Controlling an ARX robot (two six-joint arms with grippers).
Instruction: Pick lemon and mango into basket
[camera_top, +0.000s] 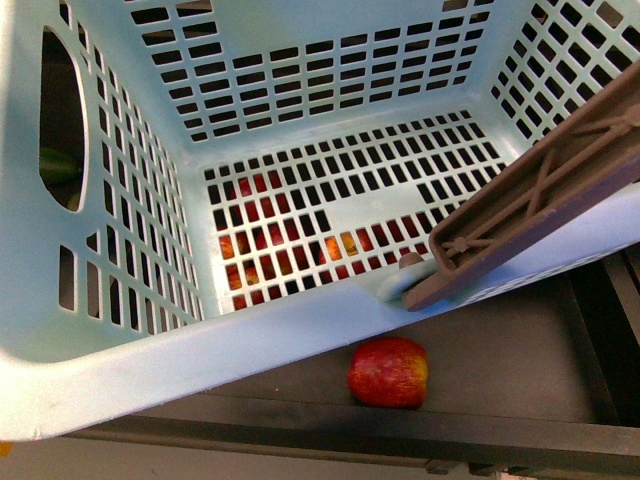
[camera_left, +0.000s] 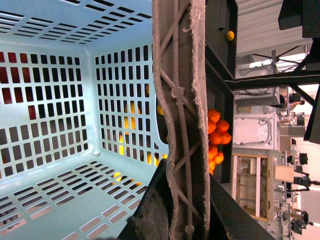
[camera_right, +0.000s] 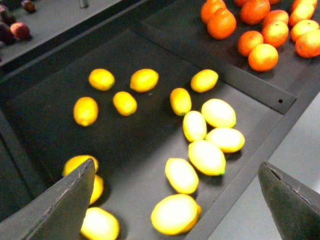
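Left claw (camera_left: 185, 212) clamps the handle (camera_top: 540, 200) at 3 o'clock of the basket (camera_top: 250, 330), which blocks the front view; red fruit (camera_top: 388, 372) at 6. Right claw (camera_right: 176, 167) gapes above lemons (camera_right: 206, 156), oranges (camera_right: 263, 56) nearby.

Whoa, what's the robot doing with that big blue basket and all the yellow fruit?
It is gathering fruit. Its left gripper holds the turquoise basket by its brown handle, and nothing lies inside the basket yet. The right gripper hangs open above a dark tray of lemons, touching none of them, with oranges in the next tray.
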